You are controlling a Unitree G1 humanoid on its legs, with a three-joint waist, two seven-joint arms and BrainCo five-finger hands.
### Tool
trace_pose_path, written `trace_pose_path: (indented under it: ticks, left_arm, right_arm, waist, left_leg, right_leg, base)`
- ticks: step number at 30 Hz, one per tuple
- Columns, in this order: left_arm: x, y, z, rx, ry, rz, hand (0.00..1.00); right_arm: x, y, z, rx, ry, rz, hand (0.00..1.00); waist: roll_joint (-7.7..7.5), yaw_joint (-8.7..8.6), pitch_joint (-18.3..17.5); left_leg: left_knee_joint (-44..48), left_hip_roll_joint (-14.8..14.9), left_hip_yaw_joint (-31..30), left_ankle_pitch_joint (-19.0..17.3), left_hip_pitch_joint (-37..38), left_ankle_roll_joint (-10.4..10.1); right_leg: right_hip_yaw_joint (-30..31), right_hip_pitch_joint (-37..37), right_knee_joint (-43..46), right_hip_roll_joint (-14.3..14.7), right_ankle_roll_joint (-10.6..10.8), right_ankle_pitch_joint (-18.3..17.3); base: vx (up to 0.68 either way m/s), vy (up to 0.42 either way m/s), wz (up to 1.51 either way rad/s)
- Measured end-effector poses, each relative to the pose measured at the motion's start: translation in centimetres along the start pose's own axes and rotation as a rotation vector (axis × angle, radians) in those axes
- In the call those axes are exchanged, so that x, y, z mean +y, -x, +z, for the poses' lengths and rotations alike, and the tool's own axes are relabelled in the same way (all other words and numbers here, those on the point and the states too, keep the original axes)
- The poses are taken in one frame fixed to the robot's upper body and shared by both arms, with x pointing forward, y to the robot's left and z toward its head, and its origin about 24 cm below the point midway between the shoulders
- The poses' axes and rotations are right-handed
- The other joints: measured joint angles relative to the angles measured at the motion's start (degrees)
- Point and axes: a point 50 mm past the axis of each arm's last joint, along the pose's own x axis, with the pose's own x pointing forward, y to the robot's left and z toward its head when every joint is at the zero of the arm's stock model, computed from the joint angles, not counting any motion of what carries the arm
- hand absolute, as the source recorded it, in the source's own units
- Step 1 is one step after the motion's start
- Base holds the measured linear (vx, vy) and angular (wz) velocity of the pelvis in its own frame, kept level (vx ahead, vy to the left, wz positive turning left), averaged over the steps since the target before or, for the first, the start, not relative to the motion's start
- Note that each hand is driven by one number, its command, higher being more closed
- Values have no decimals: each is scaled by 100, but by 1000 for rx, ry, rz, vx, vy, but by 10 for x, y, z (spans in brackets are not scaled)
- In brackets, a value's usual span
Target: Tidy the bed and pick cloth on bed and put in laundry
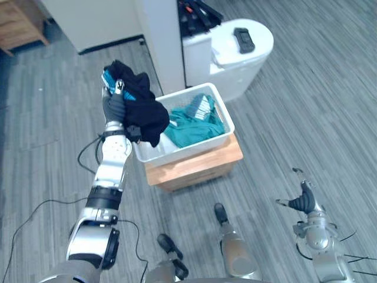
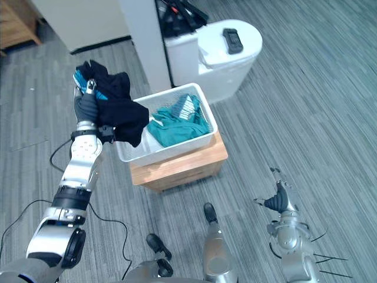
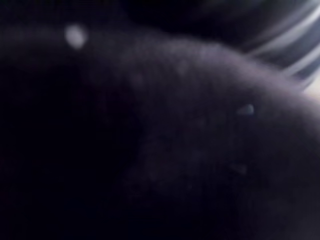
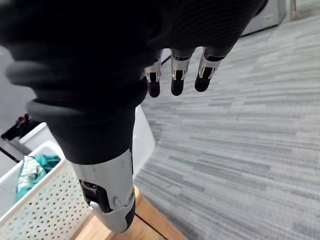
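One dark cloth [image 1: 146,115] is hanging in the squeezing left hand [image 1: 113,107], upper left, and I think it is needing dropping into the white basket [image 1: 177,154] next

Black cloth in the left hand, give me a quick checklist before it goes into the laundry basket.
1. Grip: left hand curled on the black cloth: ok.
2. Cloth over the laundry basket: not ok, it hangs at the basket's left rim, hand outside.
3. Room in basket: ok, teal clothes lie toward its right side.
4. Basket seated on wooden stand: ok.
5. Clearance: right hand open, low, far from the basket: ok.
6. Whole cloth secured: cannot tell, dark fabric covers the wrist view.
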Motion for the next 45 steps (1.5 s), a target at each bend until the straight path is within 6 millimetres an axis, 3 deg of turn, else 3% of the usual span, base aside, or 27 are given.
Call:
trace_pose_path:
  ticks: [4, 5, 9, 12, 18, 21, 26, 29, 30, 33, 35, 36, 39, 41, 43, 44, 45]
  left_arm:
    - [-18, -8, -5, 59, -20, -11, 100]
    - [-24, -7, -7, 76, -22, -24, 0]
    - [-45, 3, -25, 178, -32, -72, 0]
    - [-55, 12, -40, 268, -39, -96, 0]
    - [-69, 26, -54, 361, -35, -136, 0]
    - [-75, 40, -60, 380, -22, -154, 0]
    - [-45, 63, -70, 341, -25, -97, 0]
    - [-21, 87, -89, 386, -56, -63, 0]
    - [-11, 99, -98, 421, -64, -43, 0]
    - [10, 125, -118, 507, -88, 0, 0]
    - [33, 155, -136, 601, -119, 49, 0]
    - [35, 158, -137, 612, -119, 53, 0]
    - [52, 200, -157, 760, -119, 91, 0]
    - [62, 238, -173, 910, -115, 123, 0]
    - [78, 299, -189, 1142, -109, 189, 0]
    - [81, 313, -191, 1195, -105, 208, 0]
    - [85, 344, -193, 1308, -98, 255, 0]
  right_arm:
    - [10, 5, 12, -30, -61, 1, 0]
    - [9, 5, 15, -41, -72, -12, 0]
    - [16, 8, 33, -96, -138, -25, 0]
    - [21, 10, 38, -98, -170, -34, 0]
    - [22, 10, 35, -79, -171, -46, 0]
    - [29, 13, 22, -16, -162, -23, 0]
    - [48, 31, -8, 137, -136, 60, 0]
    - [66, 44, -34, 270, -126, 142, 0]
    - [73, 51, -46, 339, -127, 165, 0]
    - [85, 65, -74, 501, -151, 207, 0]
    - [93, 73, -94, 634, -191, 221, 0]
    - [93, 74, -96, 648, -195, 220, 0]
    - [97, 84, -111, 776, -244, 207, 0]
    - [99, 91, -117, 836, -269, 200, 0]
    - [106, 96, -117, 885, -318, 199, 0]
    - [108, 98, -117, 896, -325, 204, 0]
    - [114, 103, -116, 923, -352, 213, 0]
  waist:
    - [-75, -9, 89]
    - [-85, -8, 118]
    - [-184, -41, 360]
    - [-177, 3, 499]
    - [-173, 125, 527]
    - [-171, 165, 527]
    - [-145, 273, 496]
    - [-82, 405, 274]
    - [-54, 491, 159]
    - [3, 510, -115]
    - [17, 575, -286]
    - [20, 604, -305]
    - [47, 747, -407]
    - [47, 812, -537]
    - [19, 850, -665]
    - [5, 870, -689]
    - [-34, 975, -742]
  left_leg:
    - [0, 69, 420, 11, -95, -16]
    - [2, 59, 471, 15, -126, -11]
    - [30, 27, 585, -1, -148, -29]
    - [32, 15, 609, -4, -186, -33]
    - [33, -13, 601, -4, -46, -33]
    - [0, -28, 542, -109, 322, -41]
    - [-3, -37, 281, -140, 752, -48]
    - [-2, -37, 79, -115, 902, -18]
    - [1, -37, -45, -113, 977, -17]
    - [23, -52, -278, -113, 1067, -16]
    - [12, -70, -461, -114, 1153, -12]
    - [4, -78, -480, -113, 1153, -11]
    - [-3, -104, -630, -121, 1207, -18]
    - [-4, -103, -645, -139, 1208, -41]
    - [-6, -100, -641, -150, 1268, -30]
    - [-6, -100, -641, -154, 1298, -26]
    - [-6, -101, -640, -160, 1366, -32]
  right_leg:
    - [202, -280, -2, 81, -100, 89]
    - [245, -330, 4, 77, -110, 99]
    - [296, -406, 15, 58, -111, 100]
    - [307, -453, 14, 48, -111, 100]
    - [246, -283, 22, -6, -91, 80]
    - [87, 169, 31, -69, -75, -49]
    - [-270, 698, 245, -149, -73, -343]
    - [-465, 995, 199, -177, -73, -381]
    - [-536, 1130, 181, -184, -85, -412]
    - [-784, 1378, 182, -200, -80, -502]
    - [-923, 1558, 182, -219, -97, -560]
    - [-939, 1564, 182, -221, -98, -561]
    - [-1042, 1700, 174, -232, -140, -623]
    - [-1076, 1719, 167, -235, -113, -646]
    - [-1112, 1817, 152, -237, -90, -669]
    - [-1117, 1854, 140, -239, -91, -671]
    - [-1120, 1937, 96, -240, -91, -672]
  base:
    - [65, -18, -35]
    - [61, 1, -19]
    - [59, 16, -9]
    - [38, 6, -3]
    - [28, -2, 6]
    - [-11, 3, 25]
    - [9, -2, 38]
    - [49, -11, 33]
    - [65, -16, 36]
    - [58, -16, 44]
    - [6, -11, 32]
    - [-21, 2, 22]
    - [-29, -2, 19]
    - [-30, -6, 11]
    - [-6, -2, 9]
    - [-13, 1, 7]
    - [-24, 2, 3]
